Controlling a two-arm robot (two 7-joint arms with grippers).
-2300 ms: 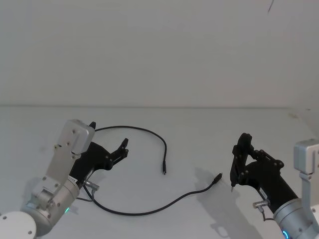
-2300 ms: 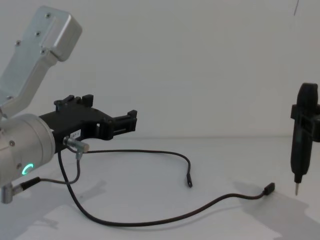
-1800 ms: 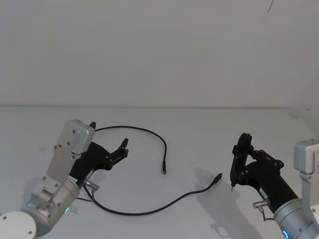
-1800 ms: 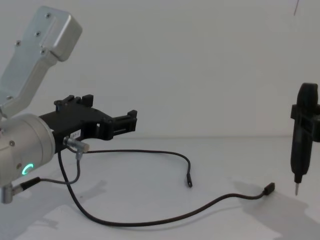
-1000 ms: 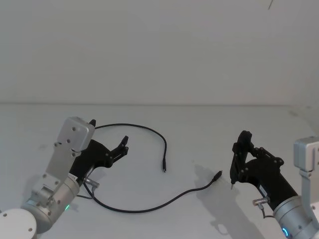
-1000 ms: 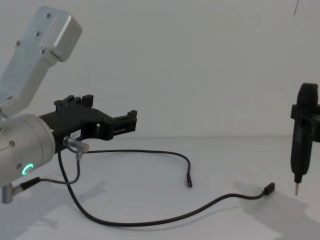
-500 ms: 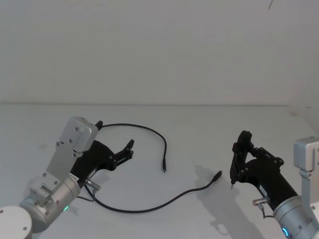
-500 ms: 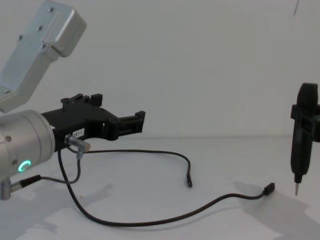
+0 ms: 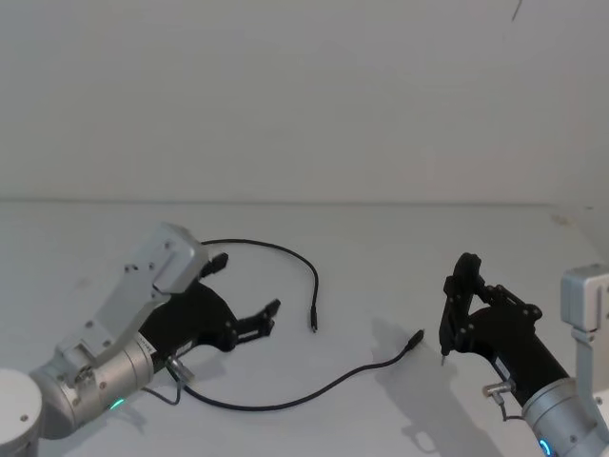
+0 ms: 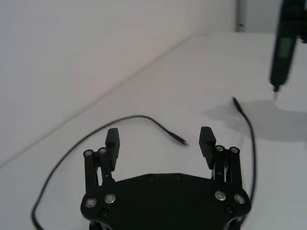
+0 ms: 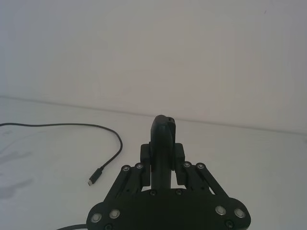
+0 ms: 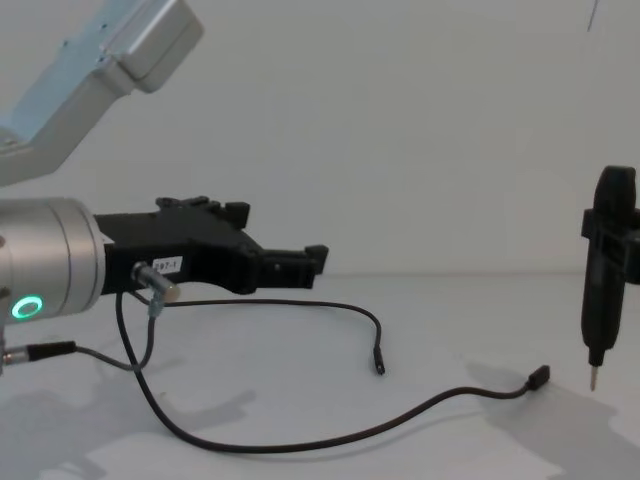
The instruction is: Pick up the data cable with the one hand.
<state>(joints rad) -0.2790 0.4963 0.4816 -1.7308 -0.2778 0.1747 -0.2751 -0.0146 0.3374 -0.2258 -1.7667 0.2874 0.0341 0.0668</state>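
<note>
Approach in hand: left gripper [image 10: 160,139] held over data cable [image 9: 314,297] loop, fingers [image 10: 112,139] spread. Right gripper [image 11: 163,158] parked right, clenched on pen-like tool [image 12: 605,290]. Next, likely: descent onto cord, closure.

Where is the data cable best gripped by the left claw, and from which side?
The data cable lies flat on the table, so the open left claw should probably descend from above, astride the stretch just behind the nearer plug.
</note>
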